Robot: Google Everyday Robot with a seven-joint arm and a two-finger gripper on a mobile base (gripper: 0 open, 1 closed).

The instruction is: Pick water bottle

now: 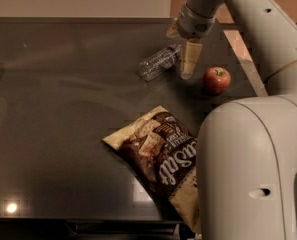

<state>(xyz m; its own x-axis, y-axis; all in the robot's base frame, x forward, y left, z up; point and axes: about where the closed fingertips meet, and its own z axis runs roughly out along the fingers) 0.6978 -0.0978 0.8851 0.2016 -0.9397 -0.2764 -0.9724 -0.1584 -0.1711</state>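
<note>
The water bottle [159,62] is small, clear and ribbed. It lies on its side on the dark table [63,94], with its cap end pointing up and to the right. My gripper [187,70] hangs down from the wrist just right of the bottle's cap end, between the bottle and a red apple [217,80]. It is close to the bottle but holds nothing that I can see.
A brown and tan chip bag [158,159] lies flat near the table's front. My arm's large white link [248,169] fills the lower right and hides the bag's right end. The table's right edge runs just beyond the apple.
</note>
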